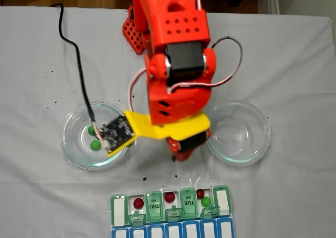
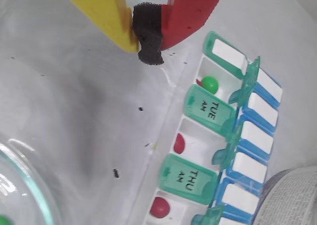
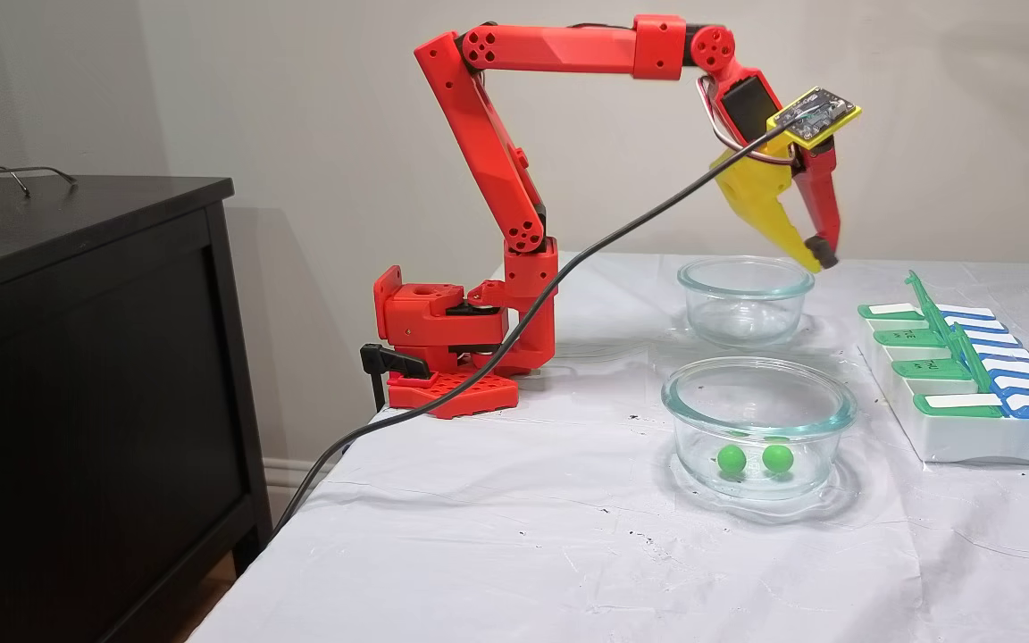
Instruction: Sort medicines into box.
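Observation:
My gripper (image 2: 147, 39) is shut, its yellow and red fingers pressing black foam pads together with no pill seen between them. In a fixed view the gripper (image 3: 819, 255) hangs high above the table, between the two dishes and short of the box (image 3: 979, 442). The box (image 1: 119, 211) lies with several green lids up. Its white compartments hold a red pill (image 1: 138, 203), a second red pill (image 1: 169, 197), and a third red pill (image 1: 200, 194) sharing one cell with a green pill (image 1: 206, 201). Two more green pills (image 1: 95, 144) (image 1: 91, 129) lie in the left glass dish (image 1: 71, 143).
An empty glass dish (image 1: 257, 138) stands right of the arm. A black cable (image 1: 79, 70) runs over the left dish to the wrist camera board. Small black specks dot the white cloth. A black cabinet (image 3: 86, 375) stands off the table's left.

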